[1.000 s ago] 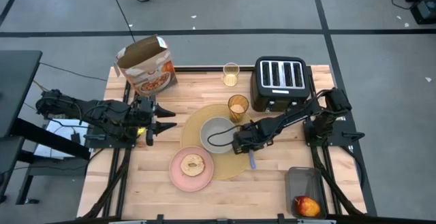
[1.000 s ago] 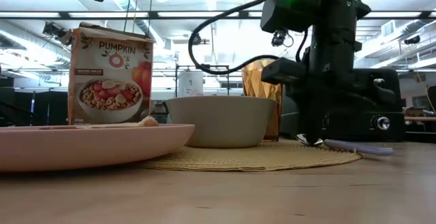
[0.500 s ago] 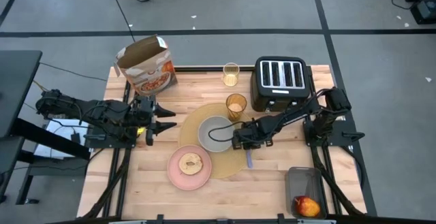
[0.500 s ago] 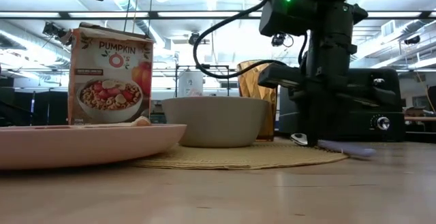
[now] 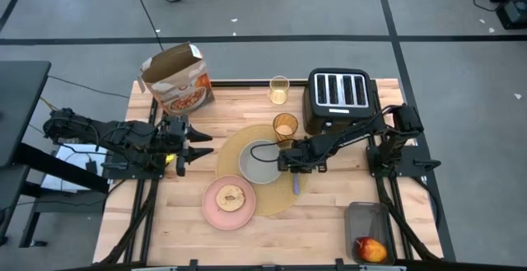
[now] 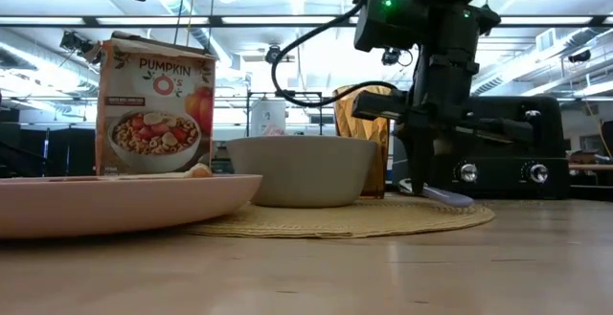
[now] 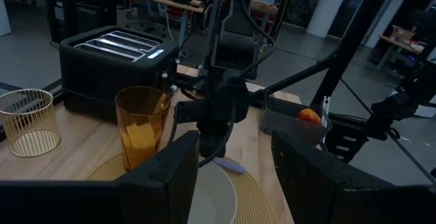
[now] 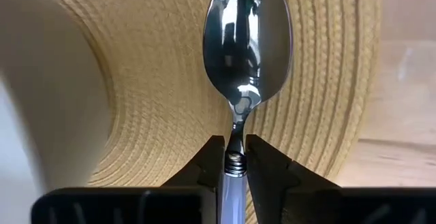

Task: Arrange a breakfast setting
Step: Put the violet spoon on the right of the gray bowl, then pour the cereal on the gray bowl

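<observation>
Spoon clamped by right gripper over the mat edge, beside the bowl.

Wooden table (image 5: 346, 197) carries the black toaster (image 5: 338, 100) and orange cereal box (image 5: 177, 79) at the back. Round tan placemat (image 5: 235, 149) is centred, with the grey bowl (image 5: 259, 165) on it and the amber tumbler (image 5: 286, 128) at its rear rim. Pink plate (image 5: 230, 203) with bagel half (image 5: 231, 198) overlaps the mat's front edge. Red apple (image 5: 370, 249) sits in a tray at the front right corner. Right gripper (image 8: 235, 157) is closed on the blue-handled spoon (image 8: 240, 40), just beside the bowl. Left gripper (image 5: 198, 149) is parked at the left with fingers apart, nothing held.
</observation>
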You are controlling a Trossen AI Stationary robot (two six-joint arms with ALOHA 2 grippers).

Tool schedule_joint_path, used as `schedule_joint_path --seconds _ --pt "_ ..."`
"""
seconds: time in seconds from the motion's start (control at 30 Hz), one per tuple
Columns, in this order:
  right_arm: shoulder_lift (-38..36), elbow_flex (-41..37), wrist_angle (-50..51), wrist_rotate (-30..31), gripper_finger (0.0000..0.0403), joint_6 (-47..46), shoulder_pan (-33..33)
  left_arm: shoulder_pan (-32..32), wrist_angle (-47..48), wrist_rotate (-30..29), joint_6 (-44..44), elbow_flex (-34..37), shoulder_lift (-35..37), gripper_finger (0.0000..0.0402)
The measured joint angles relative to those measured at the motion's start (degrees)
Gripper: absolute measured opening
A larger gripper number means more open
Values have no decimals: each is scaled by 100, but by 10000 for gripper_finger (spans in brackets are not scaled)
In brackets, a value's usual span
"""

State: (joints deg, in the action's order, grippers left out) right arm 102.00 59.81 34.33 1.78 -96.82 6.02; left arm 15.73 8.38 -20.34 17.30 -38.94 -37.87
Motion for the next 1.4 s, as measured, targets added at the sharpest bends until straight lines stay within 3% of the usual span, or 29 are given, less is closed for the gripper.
schedule_joint_path --seconds 0.33,0.47,0.7,0.83,1.0,1.1,1.27,1.4 --pt "7 -44 -3 74 66 101 -20 0 35 -7 -151 -18 2 192" --pt "7 -44 -39 70 79 96 -20 -15 407 -154 -232 -415 -77 192" --pt "5 -44 -43 -35 130 152 -20 -17 1733 -844 -233 -1263 -481 192" --pt "-220 97 105 -184 148 408 12 -185 2855 -1136 57 -2134 -793 192" --pt "-936 487 789 31 160 709 235 -1003 4693 -1148 502 -3405 -1345 192" --pt "-1486 632 886 267 166 959 373 -1752 5471 -1021 453 -3826 -1718 192" --pt "-2328 789 700 711 174 1789 541 -3321 5637 -211 -459 -4223 -2290 190" --pt "-2860 861 505 1140 182 2555 692 -4440 5690 -37 -1012 -4802 -2822 182"
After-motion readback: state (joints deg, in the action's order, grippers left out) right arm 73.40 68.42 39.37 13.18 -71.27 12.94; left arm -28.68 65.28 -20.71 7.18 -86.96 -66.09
